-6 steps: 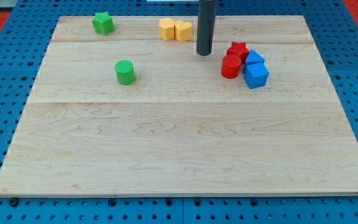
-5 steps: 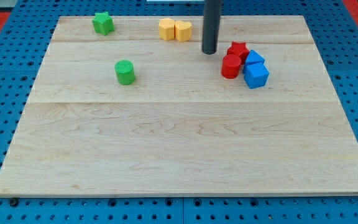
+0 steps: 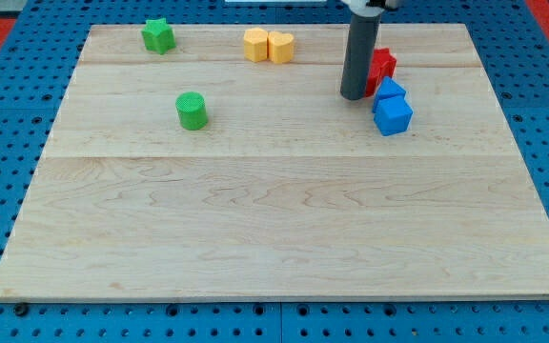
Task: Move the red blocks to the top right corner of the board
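My tip (image 3: 354,95) stands at the upper right of the board, right against the left side of the red blocks. One red block (image 3: 382,65), perhaps star-shaped, shows to the right of the rod; a sliver of red (image 3: 370,87) shows just below it, mostly hidden behind the rod. Two blue blocks sit just to the right of my tip: a small one (image 3: 390,91) and a blue cube (image 3: 394,115) below it.
A green star (image 3: 158,35) lies at the top left. A green cylinder (image 3: 192,110) sits left of centre. Two yellow blocks (image 3: 256,44) (image 3: 280,46) lie side by side at the top middle. The wooden board (image 3: 274,219) rests on a blue pegboard.
My tip moved right and slightly down into the red blocks. The red blocks shifted up and to the right, and the red cylinder is now mostly hidden behind the rod.
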You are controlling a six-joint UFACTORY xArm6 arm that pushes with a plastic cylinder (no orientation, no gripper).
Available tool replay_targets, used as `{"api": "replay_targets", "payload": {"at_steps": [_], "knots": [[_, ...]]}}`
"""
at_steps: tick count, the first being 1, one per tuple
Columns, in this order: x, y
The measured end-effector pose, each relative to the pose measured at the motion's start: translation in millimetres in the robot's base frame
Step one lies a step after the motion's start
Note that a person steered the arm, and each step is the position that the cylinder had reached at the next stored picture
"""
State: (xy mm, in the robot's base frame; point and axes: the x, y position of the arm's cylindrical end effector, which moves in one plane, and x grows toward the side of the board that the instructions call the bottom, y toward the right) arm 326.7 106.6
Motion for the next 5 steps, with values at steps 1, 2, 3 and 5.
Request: {"api": "replay_targets", "payload": {"at_steps": [1,2,3,5], "knots": [[-31,18],[-41,47],[-49,33],[-36,-67]]}}
